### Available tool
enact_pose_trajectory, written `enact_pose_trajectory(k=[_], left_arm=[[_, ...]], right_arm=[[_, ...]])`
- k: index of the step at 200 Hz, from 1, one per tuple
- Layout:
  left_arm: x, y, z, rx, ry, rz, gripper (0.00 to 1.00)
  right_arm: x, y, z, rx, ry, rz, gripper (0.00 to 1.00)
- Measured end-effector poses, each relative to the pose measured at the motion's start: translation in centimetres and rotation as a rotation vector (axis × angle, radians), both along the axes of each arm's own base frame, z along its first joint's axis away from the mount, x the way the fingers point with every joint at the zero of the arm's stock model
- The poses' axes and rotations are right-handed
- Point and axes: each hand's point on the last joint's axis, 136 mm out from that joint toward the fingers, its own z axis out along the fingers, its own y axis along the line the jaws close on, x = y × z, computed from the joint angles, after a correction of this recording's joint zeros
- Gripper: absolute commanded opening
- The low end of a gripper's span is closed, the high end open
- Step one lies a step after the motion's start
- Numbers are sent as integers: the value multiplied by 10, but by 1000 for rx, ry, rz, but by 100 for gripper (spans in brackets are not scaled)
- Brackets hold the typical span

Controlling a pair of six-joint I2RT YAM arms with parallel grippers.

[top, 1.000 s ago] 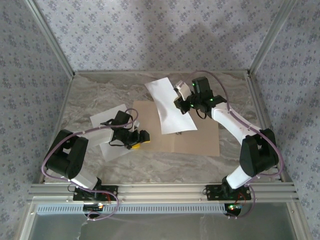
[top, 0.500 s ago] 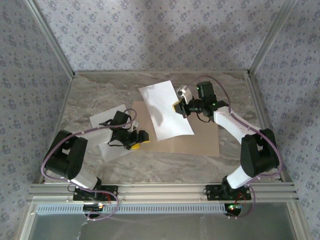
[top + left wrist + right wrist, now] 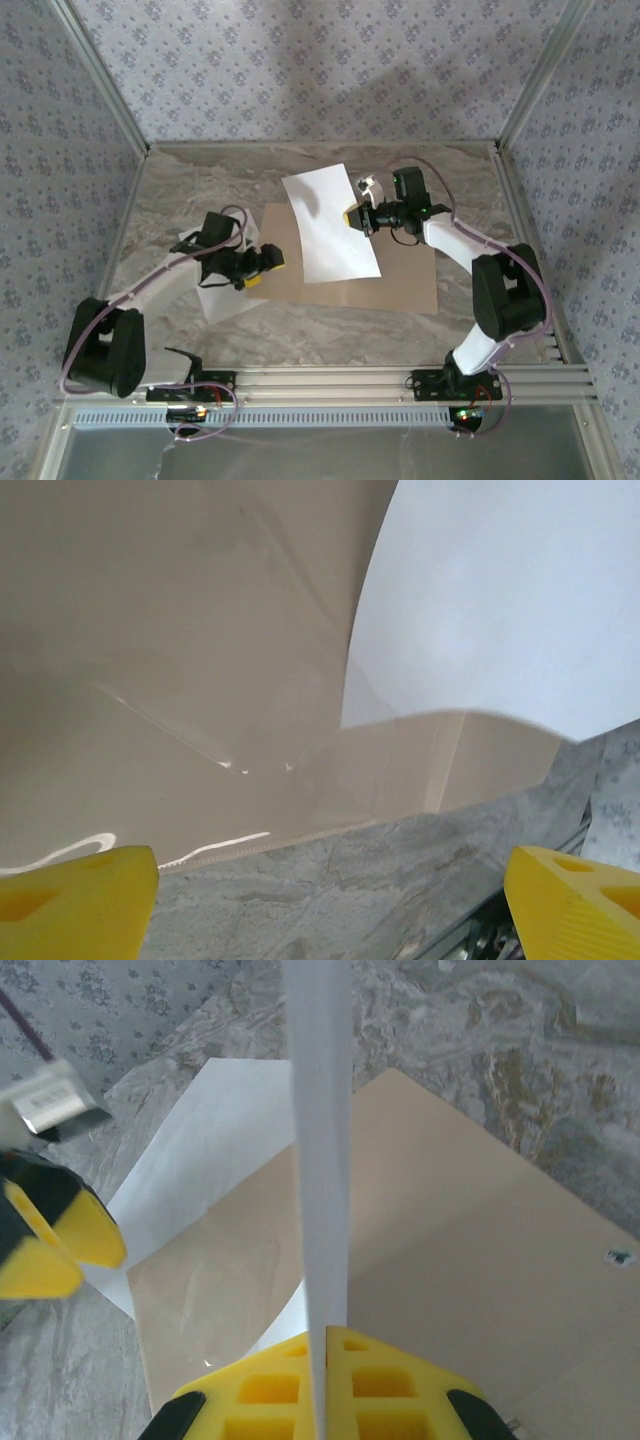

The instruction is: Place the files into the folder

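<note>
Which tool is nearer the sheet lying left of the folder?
Left. The left tool hovers just right of that sheet; the right tool, across the folder, grips the other sheet.

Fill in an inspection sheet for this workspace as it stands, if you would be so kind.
Surface: grey marbled table, level.
Job's things: tan folder lies open at centre; one white sheet held up over it; second sheet flat on the table at its left.
Clutter: nothing seen.
Grippers: right gripper shut on that white sheet's edge; left gripper open and empty, low by the folder's left edge.
Cables: purple cable looped along each arm.
Surroundings: floral walls, aluminium frame.
</note>
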Motion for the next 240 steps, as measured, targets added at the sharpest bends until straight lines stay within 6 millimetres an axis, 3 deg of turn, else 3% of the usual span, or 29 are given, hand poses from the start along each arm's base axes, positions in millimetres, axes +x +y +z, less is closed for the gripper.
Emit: enact_pose_trajectory(k=[34,72,132,240], left_arm=[[8,23,10,22,-21,77,90],[10,39,6,34,-4,121,91],[6,45,-3,41,19,131,90],[-1,46,-12,37,47,133,90]], right_arm=[[-1,4,-22,16,96,3,0],[1,11,-23,48,116,6,0],[8,18,-38,83,183,-16,0],[16,43,-40,157,222,-13,0]])
